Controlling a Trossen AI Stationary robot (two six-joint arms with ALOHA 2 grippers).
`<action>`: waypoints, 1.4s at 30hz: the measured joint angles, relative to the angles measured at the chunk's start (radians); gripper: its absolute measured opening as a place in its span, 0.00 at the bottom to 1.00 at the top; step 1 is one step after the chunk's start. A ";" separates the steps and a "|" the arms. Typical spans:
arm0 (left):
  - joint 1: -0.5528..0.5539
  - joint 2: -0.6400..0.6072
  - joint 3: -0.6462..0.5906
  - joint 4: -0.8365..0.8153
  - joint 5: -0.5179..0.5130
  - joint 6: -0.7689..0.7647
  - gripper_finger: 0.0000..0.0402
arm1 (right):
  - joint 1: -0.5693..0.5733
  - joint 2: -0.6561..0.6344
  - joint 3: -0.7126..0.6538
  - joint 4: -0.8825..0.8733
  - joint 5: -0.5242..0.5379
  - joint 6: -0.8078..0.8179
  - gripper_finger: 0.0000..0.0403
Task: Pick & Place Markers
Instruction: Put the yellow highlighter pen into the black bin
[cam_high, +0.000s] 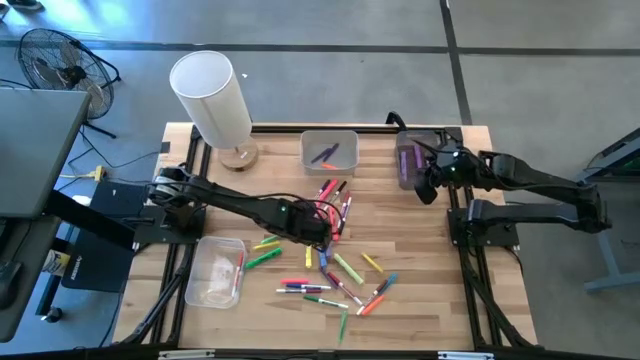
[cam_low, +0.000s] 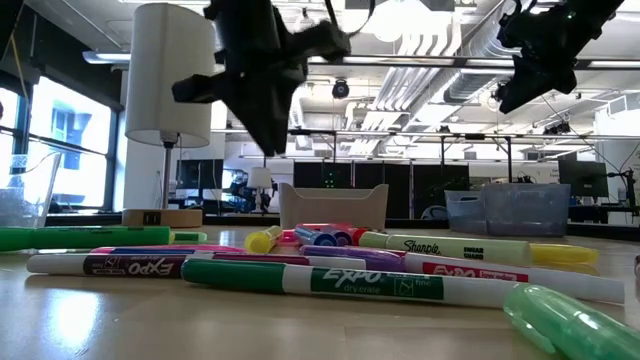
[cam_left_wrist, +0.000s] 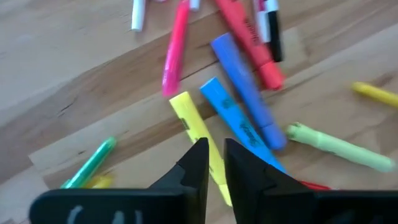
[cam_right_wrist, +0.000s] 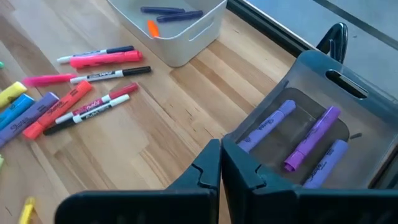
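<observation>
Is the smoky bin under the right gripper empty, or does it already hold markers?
Not empty: the smoky bin holds three purple markers lying on its floor, seen from the right wrist view past the right gripper.

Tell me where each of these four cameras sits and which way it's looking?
High: overhead, straight down on the table; both arms show.
Low: table height, level across the markers into the room; arms hang above.
Left wrist: down past the left gripper at markers.
Right wrist: past the right gripper at a bin of purple markers.
High and right wrist share the white bin.
</observation>
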 joint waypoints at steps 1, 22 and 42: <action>0.000 0.008 0.000 -0.007 0.000 0.000 0.14 | 0.000 -0.001 0.000 -0.003 0.000 0.000 0.01; 0.000 0.131 0.000 0.027 -0.012 -0.112 0.33 | 0.000 -0.012 0.000 -0.008 -0.003 -0.008 0.01; 0.000 0.254 0.005 0.103 0.129 -0.166 0.31 | 0.000 -0.013 -0.001 -0.008 -0.021 -0.016 0.00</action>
